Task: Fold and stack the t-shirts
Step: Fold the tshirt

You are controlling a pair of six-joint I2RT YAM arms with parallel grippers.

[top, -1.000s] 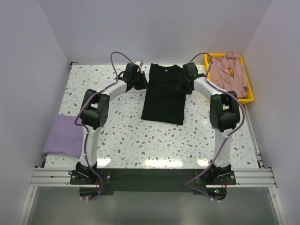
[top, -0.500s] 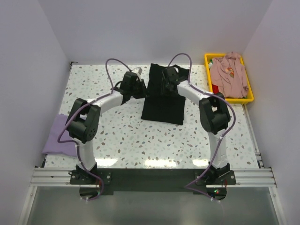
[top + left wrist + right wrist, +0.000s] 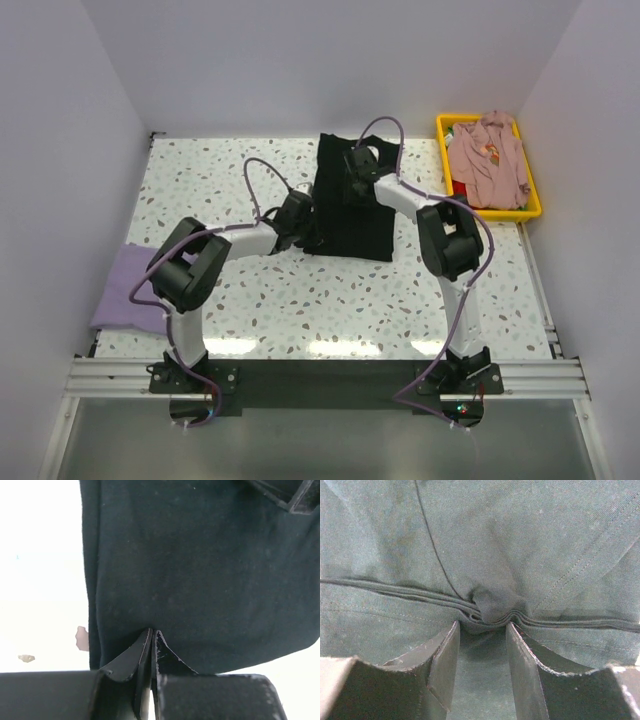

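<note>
The black t-shirt [image 3: 352,205] lies flat in the middle of the table, folded into a broad rectangle. My left gripper [image 3: 303,226] is at its near left corner. In the left wrist view the left gripper [image 3: 152,631] has its jaws pressed together on the cloth [image 3: 200,555] by the near hem. My right gripper [image 3: 358,166] rests on the shirt's far part. Its jaws [image 3: 482,625] stand apart, tips against a bunched, layered fold [image 3: 495,607]. The lavender t-shirt [image 3: 132,290] lies folded at the table's left edge. The dusty-pink t-shirt [image 3: 487,158] is heaped in the bin.
The yellow plastic bin [image 3: 532,208] stands at the far right corner. White walls close the table on the left, back and right. The arms' bases and a metal rail [image 3: 320,378] run along the near edge. Speckled tabletop [image 3: 330,295] shows between the black shirt and the bases.
My left gripper has come down from the shirt's far left side to its near left corner and closed. My right gripper has shifted from the right sleeve area onto the shirt's far middle.
</note>
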